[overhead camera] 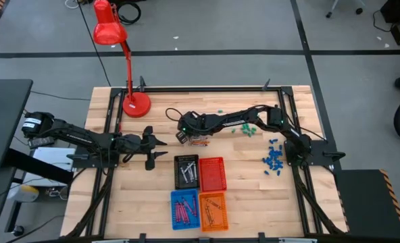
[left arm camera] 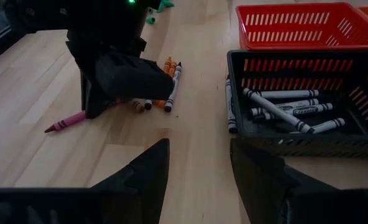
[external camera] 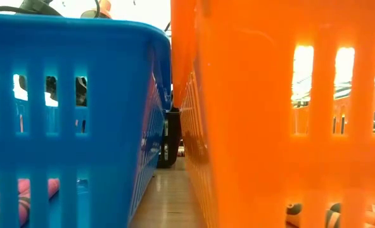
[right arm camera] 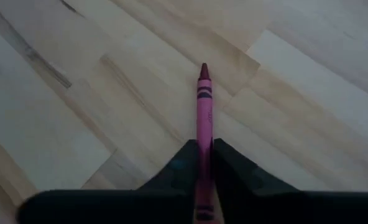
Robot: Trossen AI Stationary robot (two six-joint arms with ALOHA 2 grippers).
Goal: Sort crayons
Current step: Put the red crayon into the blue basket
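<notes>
Magenta crayon lies pinched between the right pincer's fingertips, tip forward.

My two robot arms are dark, near-black jointed machines made of chunky rounded segments. The left arm has a white label with dark print near its base and ends in two black wedge-shaped fingers. The right arm shows small green indicator lights at two joints, and its matte black fingers taper to narrow tips.
</notes>
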